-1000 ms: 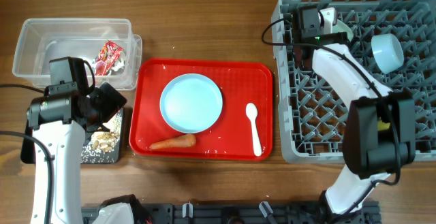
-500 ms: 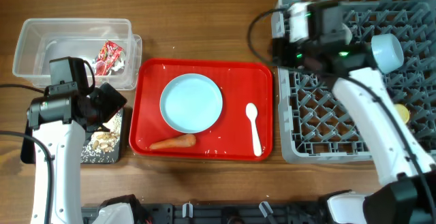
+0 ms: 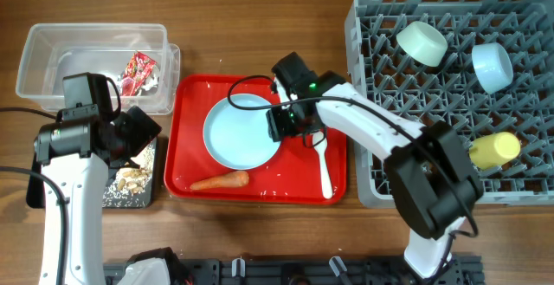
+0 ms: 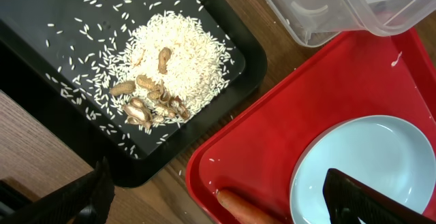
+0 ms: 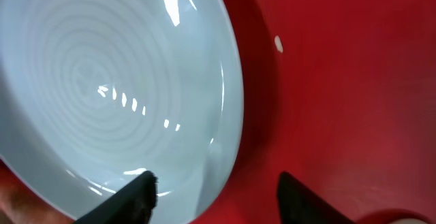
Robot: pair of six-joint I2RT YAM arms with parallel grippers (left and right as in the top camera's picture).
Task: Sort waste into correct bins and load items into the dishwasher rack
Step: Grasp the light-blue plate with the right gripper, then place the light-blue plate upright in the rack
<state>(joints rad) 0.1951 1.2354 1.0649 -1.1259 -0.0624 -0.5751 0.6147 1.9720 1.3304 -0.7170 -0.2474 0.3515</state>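
The light blue plate lies on the red tray with the orange carrot in front of it and the white spoon to its right. My right gripper is open and low over the plate's right rim; its wrist view shows the fingers on either side of the plate's rim. My left gripper is open and empty above the black tray, which holds rice and brown food scraps. The carrot's tip shows between the left fingers.
The clear tub at back left holds the red-and-clear wrapper. The grey rack on the right holds a pale bowl, a blue bowl and the yellow cup.
My right arm has swung from the rack's back left corner over to the plate on the red tray, leaving a pale bowl in the rack. The left arm has not moved.
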